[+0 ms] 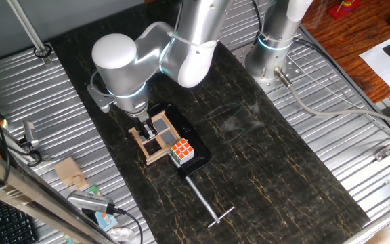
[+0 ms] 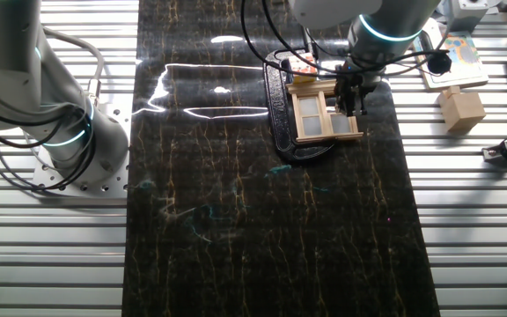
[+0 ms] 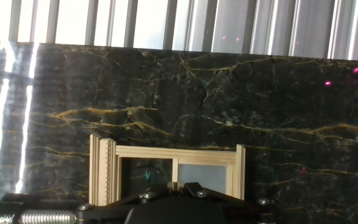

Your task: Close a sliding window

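Right up against the hand view lens is the dark gripper body, with the sliding window (image 3: 173, 171) just past it: light tan wood frame, a stack of thin wood slats on its left side, a pale pane behind a centre bar. Beyond that it's all black marble-look tabletop (image 3: 241, 93) with gold veins, then ribbed metal at the top edge.

From one fixed view, the sliding window (image 1: 156, 137) lies flat on a black base (image 1: 200, 150) about mid-table, toward the left edge of the dark surface. The gripper (image 1: 144, 128) comes straight down onto the window's upper part, under the big silver wrist joint. The fingers are nearly pinched together, though they're tiny and dark in both fixed views.

A Rubik's cube (image 1: 181, 152) sits on the same base, touching the window's lower right corner. A T-shaped metal handle (image 1: 208, 203) sticks out from the base toward the near edge.

The other fixed view shows the window (image 2: 324, 114) with the gripper (image 2: 352, 97) down on its right half. A wooden block (image 2: 461, 109) sits off on the metal rails, well apart from it.
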You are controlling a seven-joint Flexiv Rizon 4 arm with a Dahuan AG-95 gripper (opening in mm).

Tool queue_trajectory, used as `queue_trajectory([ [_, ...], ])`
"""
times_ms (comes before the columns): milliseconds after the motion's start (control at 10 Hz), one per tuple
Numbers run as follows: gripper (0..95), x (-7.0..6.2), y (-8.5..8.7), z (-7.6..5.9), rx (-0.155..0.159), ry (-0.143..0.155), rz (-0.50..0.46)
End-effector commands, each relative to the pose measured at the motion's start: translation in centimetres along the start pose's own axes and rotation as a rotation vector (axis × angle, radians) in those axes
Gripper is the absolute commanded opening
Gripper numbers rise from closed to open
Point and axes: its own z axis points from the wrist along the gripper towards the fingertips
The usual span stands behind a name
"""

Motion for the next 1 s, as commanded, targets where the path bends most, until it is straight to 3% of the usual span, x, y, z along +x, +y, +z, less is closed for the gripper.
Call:
queue_trajectory([
  [100,0.0,0.0,0.0,-0.02,0.0,0.0,0.0],
  [800,0.0,0.0,0.0,-0.02,0.0,0.0,0.0],
  [900,0.0,0.0,0.26,-0.03,0.033,0.014,-0.005],
  [1000,0.0,0.02,0.76,-0.59,0.037,0.03,0.015],
])
